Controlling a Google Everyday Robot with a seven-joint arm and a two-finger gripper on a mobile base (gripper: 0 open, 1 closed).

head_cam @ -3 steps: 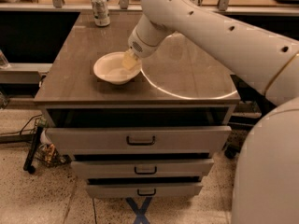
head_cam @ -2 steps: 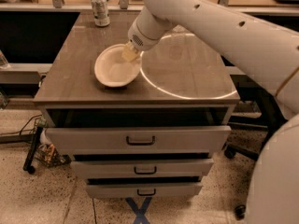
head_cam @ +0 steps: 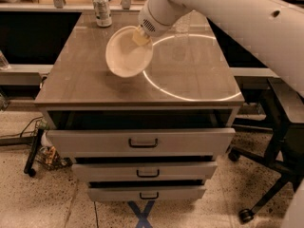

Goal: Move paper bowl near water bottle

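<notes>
The cream-white paper bowl [head_cam: 127,53] hangs tilted above the brown tabletop, its opening turned toward the camera. My gripper [head_cam: 140,36] is shut on the bowl's far right rim, at the end of the big white arm [head_cam: 223,13] that comes in from the upper right. A clear ribbed shape just right of the arm at the back of the table looks like the water bottle [head_cam: 183,25]; most of it is hidden behind the arm.
A silver-green soda can [head_cam: 101,9] stands at the table's [head_cam: 85,84] back left. A bright ring of light lies on the right half of the tabletop. Below are three drawers [head_cam: 142,141]. An office chair base [head_cam: 266,175] stands at the right.
The bowl has left the tabletop: my gripper raised it by its rim and tipped it, moving it toward the back of the table.
</notes>
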